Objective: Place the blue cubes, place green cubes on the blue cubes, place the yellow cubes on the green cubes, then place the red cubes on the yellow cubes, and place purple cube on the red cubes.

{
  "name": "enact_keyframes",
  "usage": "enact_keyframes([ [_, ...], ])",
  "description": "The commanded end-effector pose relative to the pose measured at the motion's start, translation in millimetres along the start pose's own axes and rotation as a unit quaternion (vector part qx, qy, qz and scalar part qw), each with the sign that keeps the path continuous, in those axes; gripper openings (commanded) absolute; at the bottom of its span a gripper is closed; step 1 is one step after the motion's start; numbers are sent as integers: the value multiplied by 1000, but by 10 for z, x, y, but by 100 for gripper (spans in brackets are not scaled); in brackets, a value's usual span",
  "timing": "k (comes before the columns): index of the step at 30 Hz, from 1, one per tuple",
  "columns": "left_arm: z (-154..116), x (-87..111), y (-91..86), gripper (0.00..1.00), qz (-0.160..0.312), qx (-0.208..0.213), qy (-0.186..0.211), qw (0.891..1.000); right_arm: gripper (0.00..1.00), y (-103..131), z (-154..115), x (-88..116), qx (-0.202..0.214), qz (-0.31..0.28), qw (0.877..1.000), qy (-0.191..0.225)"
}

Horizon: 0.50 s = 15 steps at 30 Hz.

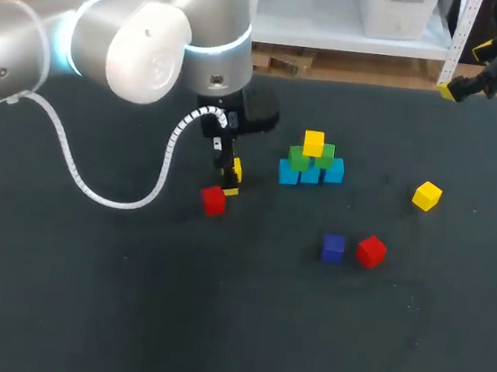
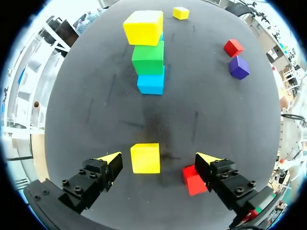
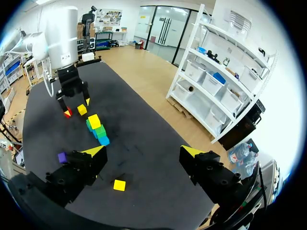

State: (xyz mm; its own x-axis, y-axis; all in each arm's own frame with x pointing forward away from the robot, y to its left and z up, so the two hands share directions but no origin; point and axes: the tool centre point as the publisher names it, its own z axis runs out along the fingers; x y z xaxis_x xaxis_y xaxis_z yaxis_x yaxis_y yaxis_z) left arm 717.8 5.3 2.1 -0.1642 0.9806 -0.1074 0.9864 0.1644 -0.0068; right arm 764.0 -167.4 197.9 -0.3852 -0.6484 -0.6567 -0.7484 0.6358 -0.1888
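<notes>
1. Head view: the left gripper (image 1: 229, 180) is hanging low over the table (image 1: 79, 310). The left arm (image 1: 149, 38) is covering the upper fingers. The yellow showing there cannot be split into tips and cube. The red cube (image 1: 214, 201) is lying just beside the gripper, toward the camera.
2. Head view: the stack (image 1: 311, 162) is sitting mid-table, with three blue in a row, two green on them and one yellow on top. The row's long axis is running across the table, its right end slightly farther back.
3. Head view: the far yellow cube (image 1: 426, 196) is lying alone to the right of the stack. The purple cube (image 1: 333, 247) and far red cube (image 1: 371, 251) are sitting just beside each other, nearer the camera. The right gripper (image 1: 453, 88) is hanging at the table's far right edge, mostly cut off, with both tips showing.
4. Left wrist view: the left gripper (image 2: 159, 160) is holding its fingers wide apart, gripping nothing. The yellow cube (image 2: 145, 157) is lying on the table between them, nearer one finger and apart from both, its faces square to the finger line. The red cube (image 2: 193, 179) is sitting turned at an angle, partly hidden by the other finger.
5. Left wrist view: the stack (image 2: 149, 57) is standing ahead, seen end-on, so its row is pointing away from the gripper and the rear cubes are mostly hidden.
6. Right wrist view: the right gripper (image 3: 143, 152) is spreading its fingers wide, with nothing between them. The far yellow cube (image 3: 119, 185) is lying under it. The purple cube (image 3: 62, 157) is partly hidden by one finger. The stack (image 3: 98, 130) is sitting ahead, with the left gripper (image 3: 73, 99) beyond it.
</notes>
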Motion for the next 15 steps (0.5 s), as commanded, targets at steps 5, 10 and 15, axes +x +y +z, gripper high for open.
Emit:
enact_keyframes([
  [5, 56, -41, 72, 2, -7, 3, 4, 1000, 100, 0, 0, -1, 0, 0, 1000, 0],
  [10, 9, -18, 91, 0, -13, -1, 8, 1000, 100, 0, 0, -1, 0, 0, 1000, 0],
  [15, -217, -68, 110, 0, -17, 4, 7, 1000, 100, 0, 0, -1, 0, 0, 1000, 0],
])
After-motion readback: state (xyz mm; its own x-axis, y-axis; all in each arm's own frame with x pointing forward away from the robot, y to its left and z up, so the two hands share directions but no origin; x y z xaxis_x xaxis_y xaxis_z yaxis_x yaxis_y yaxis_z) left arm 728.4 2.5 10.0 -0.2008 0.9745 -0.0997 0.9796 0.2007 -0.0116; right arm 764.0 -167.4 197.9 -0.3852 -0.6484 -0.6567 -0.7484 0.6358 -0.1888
